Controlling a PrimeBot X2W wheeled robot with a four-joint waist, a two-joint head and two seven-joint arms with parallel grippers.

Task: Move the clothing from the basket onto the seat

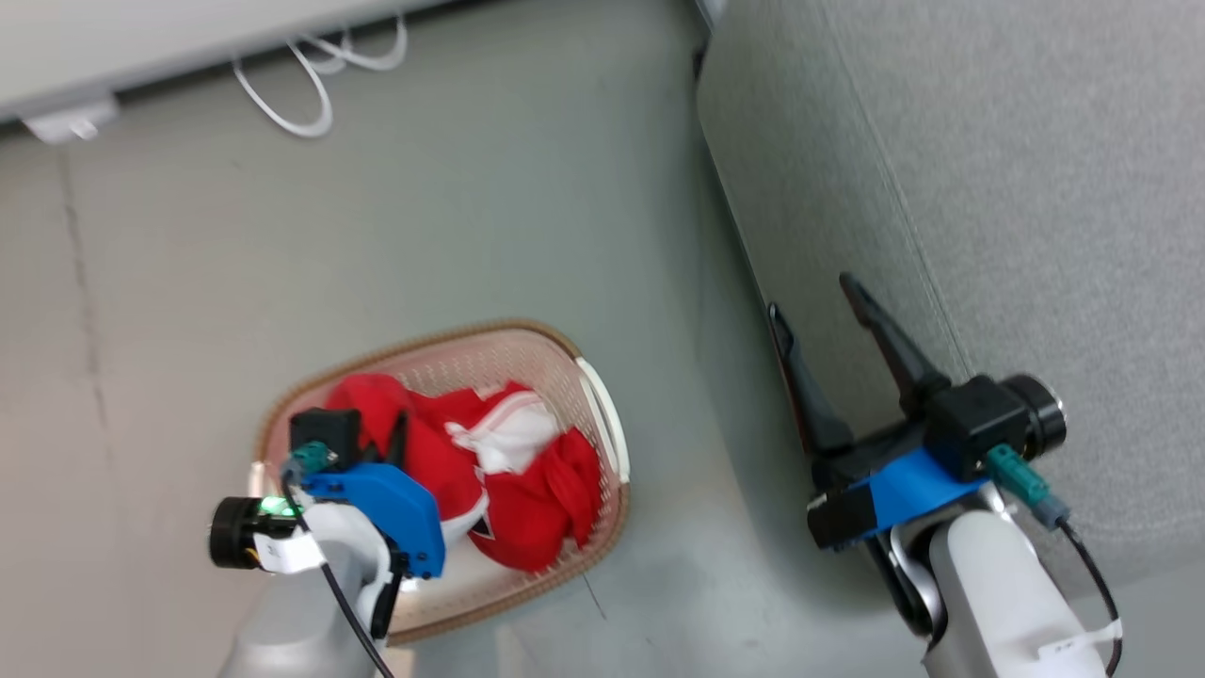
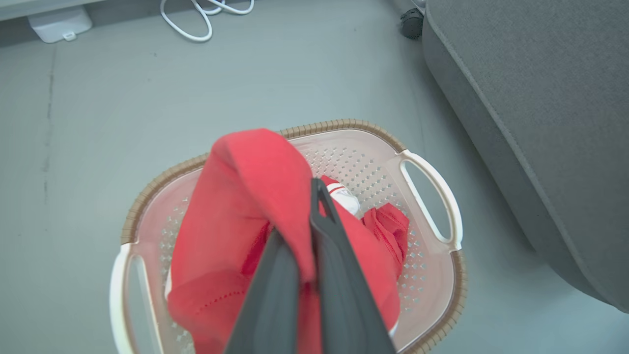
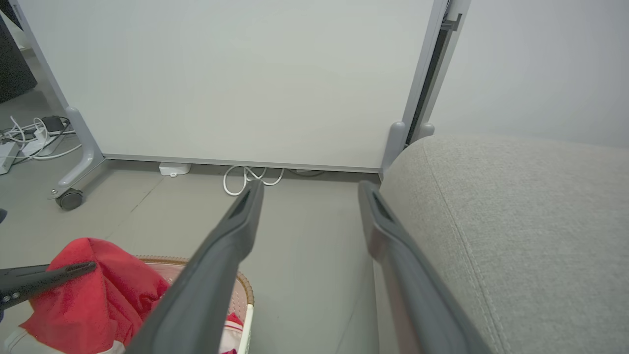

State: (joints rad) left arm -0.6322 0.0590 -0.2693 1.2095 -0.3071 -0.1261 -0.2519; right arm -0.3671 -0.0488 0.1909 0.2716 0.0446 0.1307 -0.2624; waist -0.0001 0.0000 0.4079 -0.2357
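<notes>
At the lower left of the head view, nearest the robot: left claw (image 1: 399,435), one item, long dark fingers pressed together and pinching a fold of the clothing (image 1: 527,490). In the left wrist view this claw (image 2: 304,231) has red fabric draped over one finger and caught between the two.

Clothing (image 2: 245,182): bright red garments with white panels and stripe trim, bundled inside the basket (image 1: 471,331). The pinched fold stands raised above the rim, as the right wrist view shows (image 3: 93,295); the rest lies in the basket's bottom.

Basket (image 2: 344,123): oval, cream, perforated walls, brown woven-look rim, white side handles. It stands on the floor (image 1: 471,207), near the seat but apart from it.

Right claw (image 1: 810,294): one item, fingers spread wide, gripping nothing, hanging just beside the seat's front edge. Its own view (image 3: 309,189) shows bare floor between the fingers, the basket rim (image 3: 245,290) at the left.

Seat (image 1: 988,188): large grey upholstered cushion, rounded edge, stitched seam, no clothing on it in the visible part (image 3: 516,221).

Farther back: white cable (image 1: 301,94) looped on the floor, a small white box (image 1: 66,122), a pale panel (image 3: 245,73) on a wheeled foot (image 3: 69,199).
</notes>
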